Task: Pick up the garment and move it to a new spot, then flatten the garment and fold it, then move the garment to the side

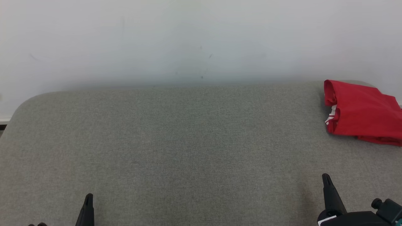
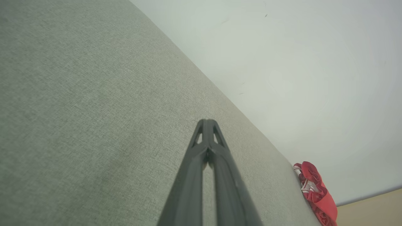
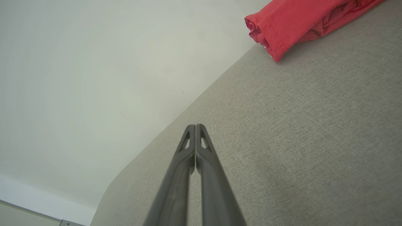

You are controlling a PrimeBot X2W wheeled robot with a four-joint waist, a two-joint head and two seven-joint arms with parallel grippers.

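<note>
Surface: a wide padded top (image 1: 188,141) covered in grey woven fabric, with rounded corners. The cloth lies flat, with no visible creases. Its far edge runs along a plain pale wall (image 1: 188,40) that carries a few faint dark scuffs. A strip of white skirting (image 1: 4,119) shows past the top's far left corner. In the left wrist view a patch of tan floor (image 2: 377,210) shows beyond the top's end.

Garment (image 1: 361,113): red, with a little white striping at its left edge. It lies in a compact folded bundle at the far right corner of the top, close to the wall, and the right side of the head view cuts it off. It rests on the fabric. Nothing touches it.

Left gripper (image 1: 89,197): low at the near left of the top, fingers pointing away from the robot toward the wall. In its own wrist view the two dark fingers meet at the tips; jaws together, nothing between them. It is well apart from the garment.

Right gripper (image 1: 325,177): near right of the top, reaching a bit farther forward than the left, fingers also pointing toward the wall. Fingertips pressed together, nothing between them. The garment lies ahead of it and slightly to its right, clearly apart, with bare grey fabric between.
</note>
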